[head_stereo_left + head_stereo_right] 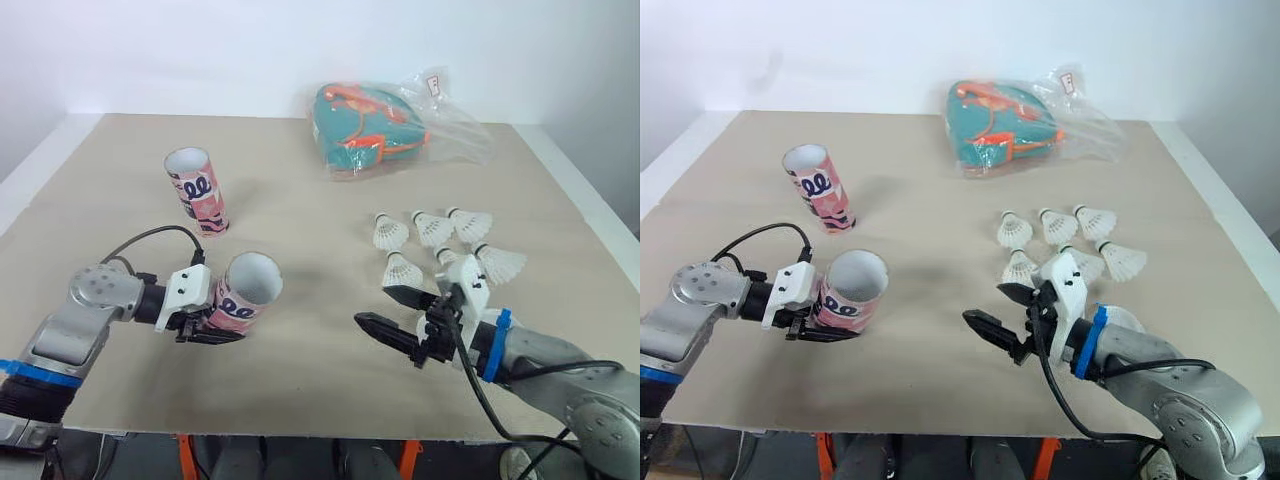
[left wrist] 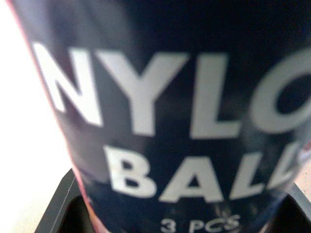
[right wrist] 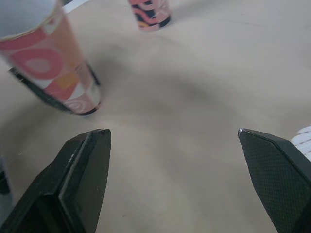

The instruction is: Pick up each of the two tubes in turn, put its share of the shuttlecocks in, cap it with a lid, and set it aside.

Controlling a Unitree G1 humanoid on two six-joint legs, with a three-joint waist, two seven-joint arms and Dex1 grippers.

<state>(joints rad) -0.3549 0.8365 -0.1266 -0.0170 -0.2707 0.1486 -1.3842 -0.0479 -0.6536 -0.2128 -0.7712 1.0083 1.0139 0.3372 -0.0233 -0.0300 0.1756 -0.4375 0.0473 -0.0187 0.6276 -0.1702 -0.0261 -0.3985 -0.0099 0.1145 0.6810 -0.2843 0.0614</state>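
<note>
Bag (image 1: 365,127): plastic-wrapped, far centre.
Shuttlecocks (image 1: 432,228): clustered on the table (image 1: 300,380), right, just beyond the right gripper.
Right gripper (image 1: 373,306): fingers spread.
Left gripper (image 1: 218,328): pinching tilted tube (image 1: 245,292), open-mouthed, near left.
Second tube (image 1: 198,190): upright, open-topped, far left.

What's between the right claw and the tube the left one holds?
Just bare table between the right gripper and the tube, as the left eye view shows.

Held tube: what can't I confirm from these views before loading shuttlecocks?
- Bottom of the held tube: in the head views its own wall hides it, so contents are unknown.
- Its label: in the left wrist view the words are cut off by the frame edges.
- Count of shuttlecocks: in the head views the right gripper and its wrist cover some.
</note>
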